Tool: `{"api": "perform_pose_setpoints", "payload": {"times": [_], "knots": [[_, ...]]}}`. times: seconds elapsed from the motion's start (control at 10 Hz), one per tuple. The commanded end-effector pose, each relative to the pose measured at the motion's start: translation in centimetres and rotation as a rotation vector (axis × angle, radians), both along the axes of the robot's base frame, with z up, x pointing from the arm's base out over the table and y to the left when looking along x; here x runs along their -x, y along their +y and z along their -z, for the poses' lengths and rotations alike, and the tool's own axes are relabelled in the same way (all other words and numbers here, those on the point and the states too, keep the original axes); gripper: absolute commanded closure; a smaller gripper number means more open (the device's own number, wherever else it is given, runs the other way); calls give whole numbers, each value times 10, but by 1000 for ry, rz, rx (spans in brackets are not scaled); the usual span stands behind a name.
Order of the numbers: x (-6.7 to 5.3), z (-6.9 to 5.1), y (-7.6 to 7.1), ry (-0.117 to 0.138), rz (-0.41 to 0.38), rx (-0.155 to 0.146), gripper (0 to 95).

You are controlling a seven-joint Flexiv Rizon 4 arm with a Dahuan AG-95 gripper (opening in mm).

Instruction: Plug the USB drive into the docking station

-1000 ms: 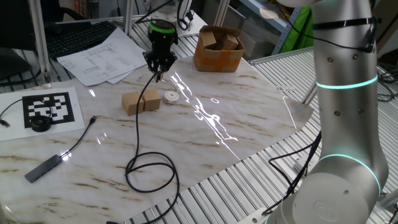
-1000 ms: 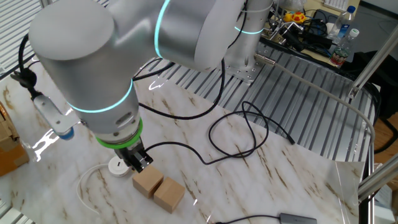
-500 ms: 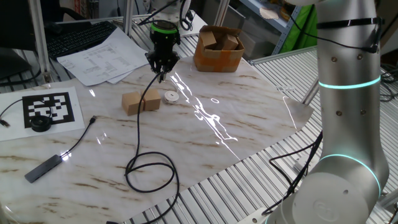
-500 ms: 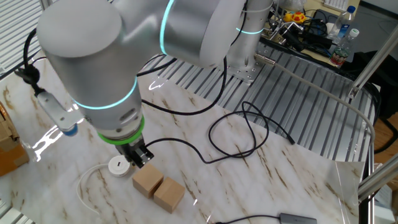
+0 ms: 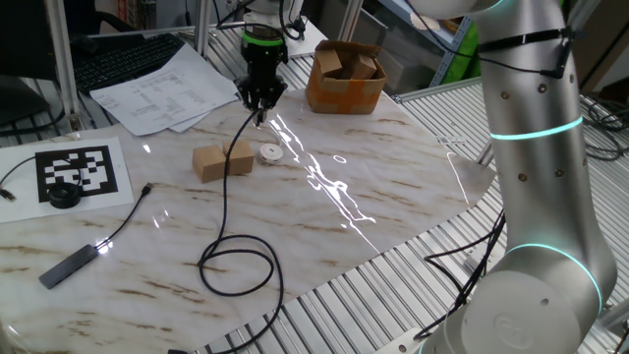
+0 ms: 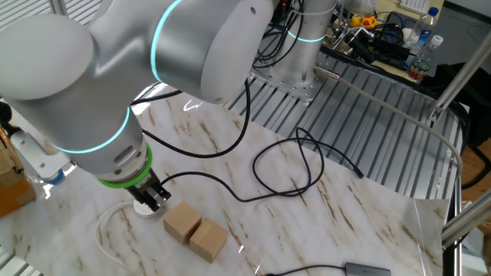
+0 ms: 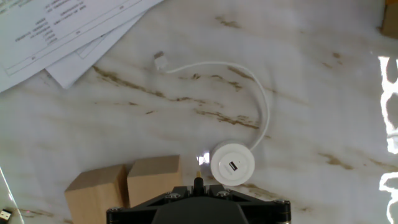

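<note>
Marble-patterned table (image 5: 393,157) and what lies on it

Centre: two tan blocks (image 5: 222,160), the docking station (image 5: 270,152). Left: papers (image 5: 162,88), marker sheet (image 5: 81,171). Lower middle: looping black cable (image 5: 236,265).

The docking station (image 7: 232,166), a small round white disc with a dark slot on top, lies flat at lower centre beside tan blocks. The USB drive (image 7: 198,184) shows as a thin black tip, apparently just left of it.

The gripper (image 5: 261,106), upper centre of the frame, pinches the USB drive (image 5: 260,117), fingers closed on it. Its black cable (image 5: 222,211) drops to a loop at lower left. Below the gripper sit two tan blocks (image 5: 222,160), the dock (image 5: 270,152) just right of them. A cardboard box (image 5: 345,77) stands upper right.
</note>
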State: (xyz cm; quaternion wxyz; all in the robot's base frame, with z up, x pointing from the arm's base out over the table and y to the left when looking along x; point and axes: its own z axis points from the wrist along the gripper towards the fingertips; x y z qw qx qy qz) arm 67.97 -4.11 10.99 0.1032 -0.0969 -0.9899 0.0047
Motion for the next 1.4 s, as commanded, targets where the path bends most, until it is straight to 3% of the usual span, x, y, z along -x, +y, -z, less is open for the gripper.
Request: {"api": "perform_pose_setpoints", "payload": {"times": [0.1,1.0,1.4], "knots": [[0,5,-4,20,-7,-3,950],[16,35,-18,46,-12,6,950],[13,40,-25,50,-129,-2,950]]}}
